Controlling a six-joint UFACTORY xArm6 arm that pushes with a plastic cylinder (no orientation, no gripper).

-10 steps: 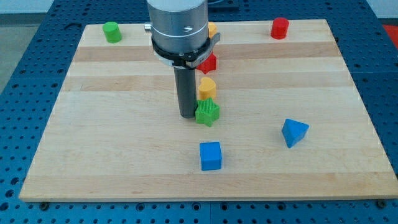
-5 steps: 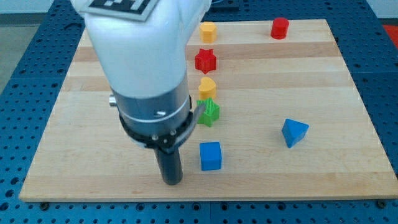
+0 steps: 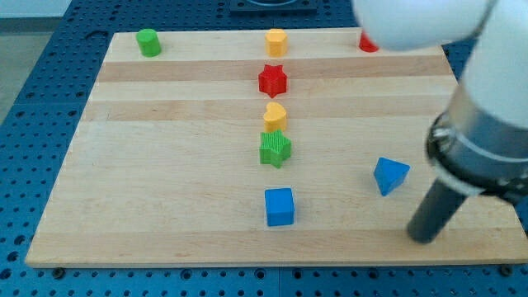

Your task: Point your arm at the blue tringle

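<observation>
The blue triangle (image 3: pixel 389 175) lies on the wooden board (image 3: pixel 165 165) at the view's right. My tip (image 3: pixel 424 238) rests on the board just below and to the right of the blue triangle, a short gap apart from it. The arm's body fills the view's upper right and partly hides the red cylinder (image 3: pixel 364 43) at the top.
A blue cube (image 3: pixel 280 206) sits at bottom centre. Above it in a column stand a green star (image 3: pixel 275 149), a yellow block (image 3: pixel 274 116), a red star (image 3: pixel 272 80) and a yellow hexagon (image 3: pixel 275 40). A green cylinder (image 3: pixel 148 42) stands top left.
My tip has swept from beside the green star down to the blue cube's left, then across to the right, ending by the blue triangle. No block has visibly moved.
</observation>
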